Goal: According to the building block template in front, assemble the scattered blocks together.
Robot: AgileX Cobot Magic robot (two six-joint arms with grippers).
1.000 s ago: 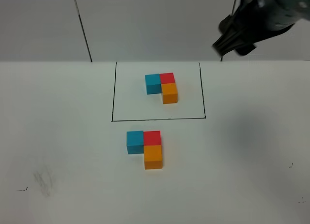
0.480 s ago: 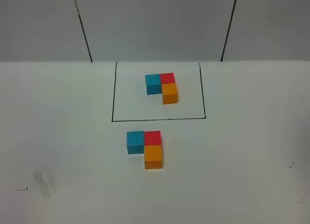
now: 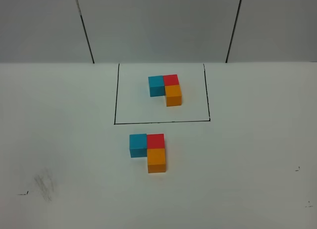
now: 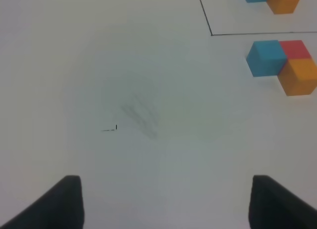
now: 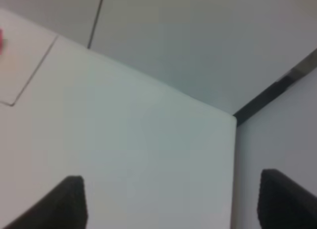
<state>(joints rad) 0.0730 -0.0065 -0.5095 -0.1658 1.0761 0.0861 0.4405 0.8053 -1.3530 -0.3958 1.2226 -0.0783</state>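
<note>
The building block template (image 3: pixel 165 88) is an L of cyan-blue, red and orange cubes inside a thin black drawn rectangle (image 3: pixel 115 105) at the table's middle back. In front of it stand the unframed blocks, touching in the same L: cyan-blue (image 3: pixel 138 145), red (image 3: pixel 155 140), orange (image 3: pixel 156 160). They also show in the left wrist view: cyan-blue (image 4: pixel 266 57), red (image 4: pixel 296 48), orange (image 4: pixel 299 76). No arm shows in the exterior high view. My left gripper (image 4: pixel 166 202) is open and empty above bare table, well away from the blocks. My right gripper (image 5: pixel 171 202) is open and empty near the table's far right corner.
Faint grey smudges (image 3: pixel 44 183) and small black marks (image 3: pixel 22 193) lie on the white table at the front left. Two black seams (image 3: pixel 84 26) run down the grey back wall. The table's corner edge (image 5: pixel 233 121) shows in the right wrist view.
The right arm, seen at the upper right one second ago, has left the exterior high view. The blocks have not moved.
</note>
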